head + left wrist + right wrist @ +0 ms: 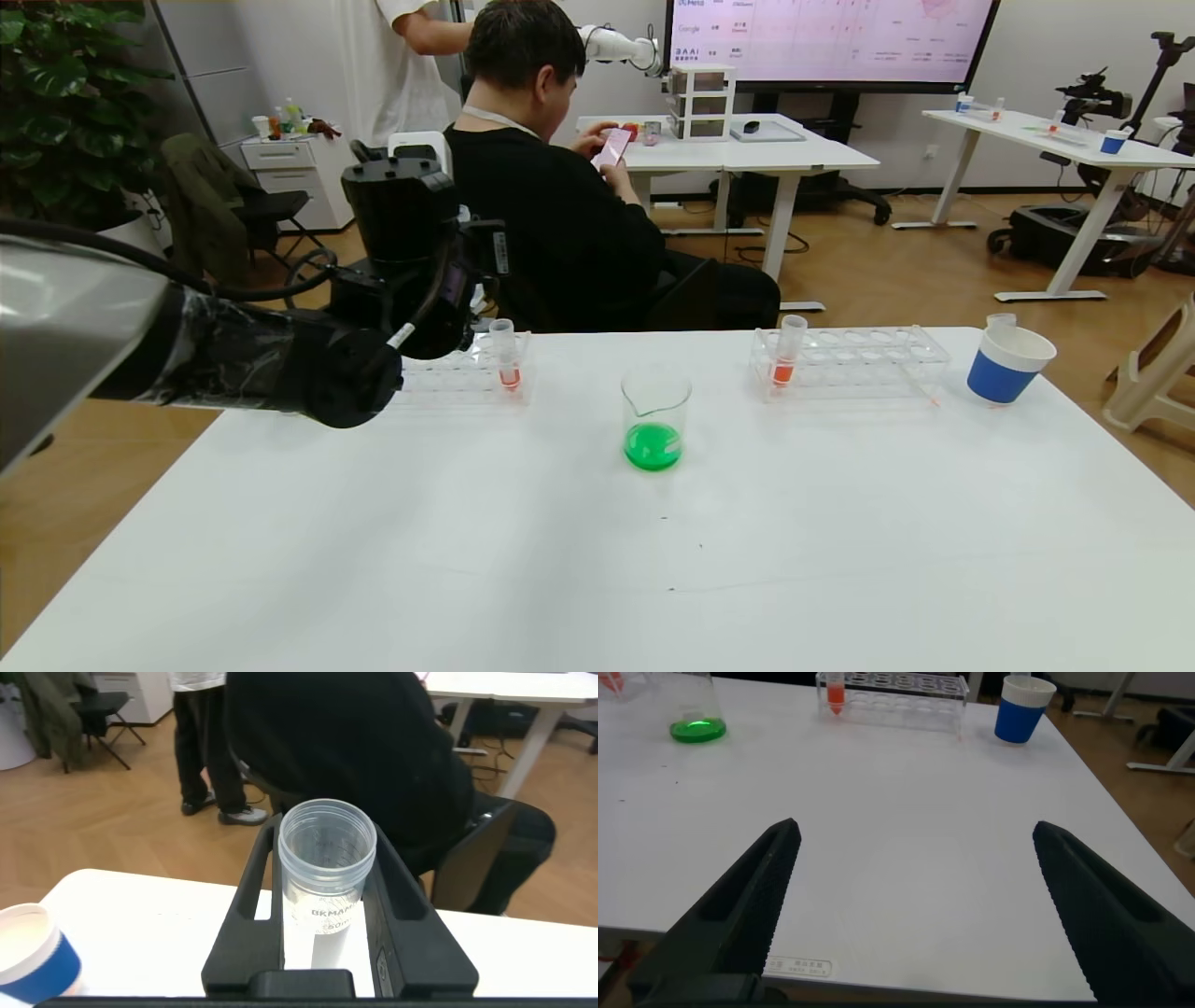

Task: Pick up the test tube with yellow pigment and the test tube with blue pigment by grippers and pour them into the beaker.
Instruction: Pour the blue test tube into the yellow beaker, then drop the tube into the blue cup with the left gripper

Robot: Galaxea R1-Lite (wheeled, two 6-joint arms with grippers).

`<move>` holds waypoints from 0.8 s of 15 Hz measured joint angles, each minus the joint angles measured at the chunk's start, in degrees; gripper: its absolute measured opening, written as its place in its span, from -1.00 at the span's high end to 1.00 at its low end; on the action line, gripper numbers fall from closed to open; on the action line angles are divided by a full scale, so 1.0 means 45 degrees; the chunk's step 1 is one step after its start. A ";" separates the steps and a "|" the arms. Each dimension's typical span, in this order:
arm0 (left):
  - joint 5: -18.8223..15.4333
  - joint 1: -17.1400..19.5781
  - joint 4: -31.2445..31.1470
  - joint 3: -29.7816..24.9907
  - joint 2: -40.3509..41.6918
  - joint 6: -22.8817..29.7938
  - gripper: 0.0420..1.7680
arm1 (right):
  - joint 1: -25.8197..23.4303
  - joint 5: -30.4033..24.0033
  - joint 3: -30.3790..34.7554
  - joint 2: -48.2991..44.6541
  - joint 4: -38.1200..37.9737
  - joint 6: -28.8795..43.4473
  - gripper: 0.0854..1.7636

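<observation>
Worktop [597, 560] carries two clear racks: left rack [448, 378] and right rack [868, 359], each with one red-orange tube standing in it. Blue-and-white paper cup [1004, 369] sits beside the right rack with something clear poking out; cannot tell what. A second cup [33, 957] shows near the left pincer [324, 838]. Beaker [655, 411] stands mid-worktop between the racks, with shallow green liquid in the bottom. No yellow or blue liquid is visible anywhere.

Left pincer is up by the left rack, clamped on an empty clear tube [327, 873], upright with its open mouth up. The tube is probably light, stiff, slick plastic, so a mid-body grip suits it.

Right pincer [915, 835] is spread wide over bare worktop, holding nothing.
</observation>
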State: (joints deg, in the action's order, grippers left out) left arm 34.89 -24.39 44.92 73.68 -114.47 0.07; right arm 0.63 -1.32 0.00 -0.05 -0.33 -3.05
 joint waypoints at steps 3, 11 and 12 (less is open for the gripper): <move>-0.0433 0.1674 0.0038 -0.0542 0.0379 0.0087 0.47 | 0.0000 0.0011 0.0000 0.0000 0.0000 0.0000 -0.97; -0.2896 0.6840 0.0336 -0.1325 -0.0035 0.0582 0.47 | 0.0000 0.0000 0.0000 0.0000 0.0000 0.0000 -0.97; -0.2945 0.7084 0.0398 -0.1035 -0.0330 0.0572 0.47 | 0.0000 0.0005 0.0000 0.0000 -0.0005 0.0000 -0.97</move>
State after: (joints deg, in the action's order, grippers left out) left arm 21.64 7.49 46.71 69.02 -115.96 2.65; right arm 0.63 -1.29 0.00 -0.05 -0.35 -3.05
